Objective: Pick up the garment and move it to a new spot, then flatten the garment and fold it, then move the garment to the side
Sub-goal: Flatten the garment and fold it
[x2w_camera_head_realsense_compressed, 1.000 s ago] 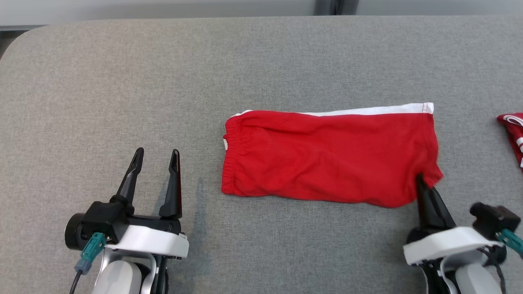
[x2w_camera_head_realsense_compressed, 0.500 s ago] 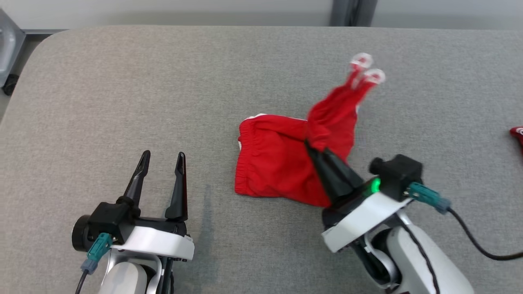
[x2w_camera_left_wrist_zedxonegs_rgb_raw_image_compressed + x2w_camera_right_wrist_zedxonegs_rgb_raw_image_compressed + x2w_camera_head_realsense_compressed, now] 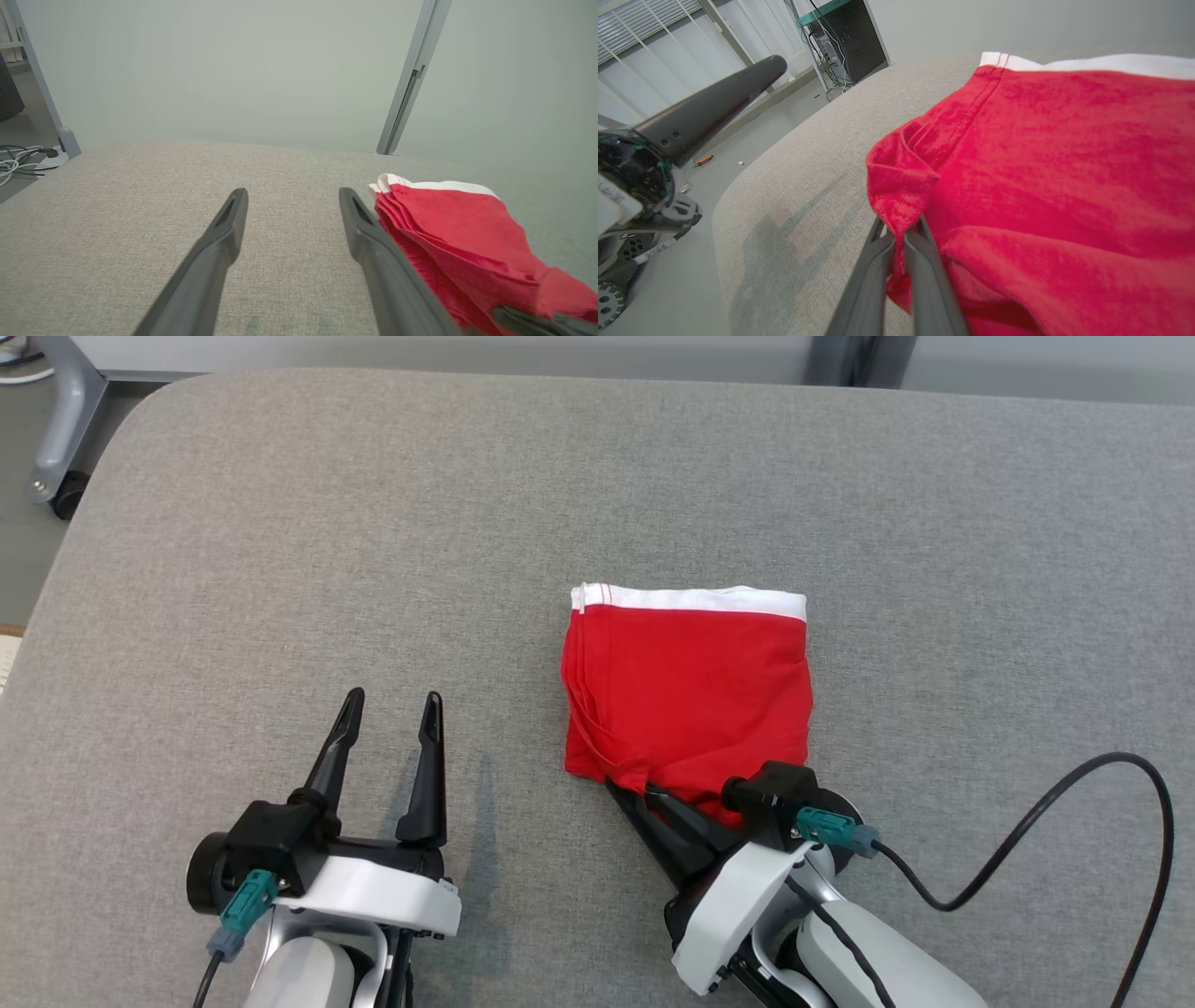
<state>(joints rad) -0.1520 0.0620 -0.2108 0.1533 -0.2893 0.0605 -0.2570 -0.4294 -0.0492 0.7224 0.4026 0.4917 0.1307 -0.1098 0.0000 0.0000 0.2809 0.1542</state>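
Noted from the bench side: the garment (image 3: pixel 686 691) is soft, matt red knit cloth, lightly creased, with a smoother white cloth band (image 3: pixel 695 600) on one edge. It lies on a table cover (image 3: pixel 373 523) of grey woven fabric, matt and coarse-grained. Fingers of the left gripper (image 3: pixel 393 700) and right gripper (image 3: pixel 627 791) are smooth dark plastic with a dull sheen; the wrist shell (image 3: pixel 373 896) is glossy white plastic; the cable (image 3: pixel 1120 755) is smooth black.

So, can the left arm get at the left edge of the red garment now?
Probably yes. The left claw stands open beside the red garment, bare grey surface between them; the right claw is shut only on its near corner.
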